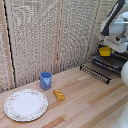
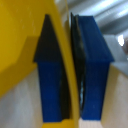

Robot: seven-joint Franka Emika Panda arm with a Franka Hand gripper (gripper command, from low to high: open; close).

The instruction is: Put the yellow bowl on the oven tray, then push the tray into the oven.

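In the exterior view the yellow dish [image 1: 104,51] is at the right, over the front of the dark barred baking sheet [image 1: 111,62]. The sheet sticks out of the oven [image 1: 94,71], whose door is dropped open; the arm hides most of the oven's body. My white grabber [image 1: 108,48] comes down onto the dish from above. The wrist view shows both blue fingers [image 2: 50,80] pressed on the thin wall of the yellow dish [image 2: 15,40], one inside and one outside, so the grabber [image 2: 70,75] is shut on it. I cannot tell whether the dish touches the sheet.
On the wooden table [image 1: 85,100] stand a blue cup [image 1: 46,80], a small orange-yellow oblong item [image 1: 59,94] and a large white patterned plate [image 1: 26,104] at the exterior view's left. A woven screen [image 1: 45,35] closes off the back. The arm's white base [image 1: 124,75] fills the right edge.
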